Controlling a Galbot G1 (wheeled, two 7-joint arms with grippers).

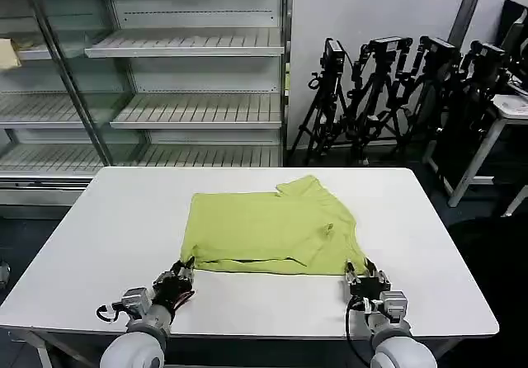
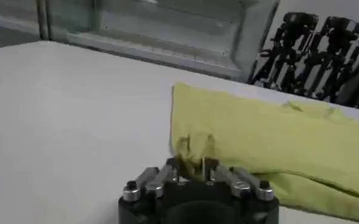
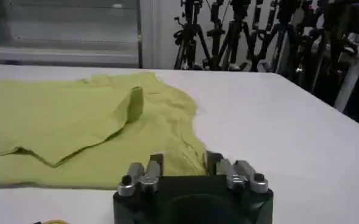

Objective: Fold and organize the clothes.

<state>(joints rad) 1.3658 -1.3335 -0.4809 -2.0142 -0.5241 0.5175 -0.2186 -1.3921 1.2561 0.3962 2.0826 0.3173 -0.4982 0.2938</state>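
While the T-shirt (image 1: 272,232) lies widthways just ahead, the left gripper (image 1: 183,271) pinches its near-left corner; the right gripper (image 1: 365,273) gapes open at the near-right corner.

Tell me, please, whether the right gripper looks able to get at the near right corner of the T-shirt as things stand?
Probably yes. The right gripper sits at the T-shirt's near right corner, fingers open with the hem between them, and nothing on the table blocks it. The left gripper is at the opposite corner, well apart.

White table (image 1: 115,219), lime yellow-green T-shirt (image 1: 264,232) lying flat near its front edge
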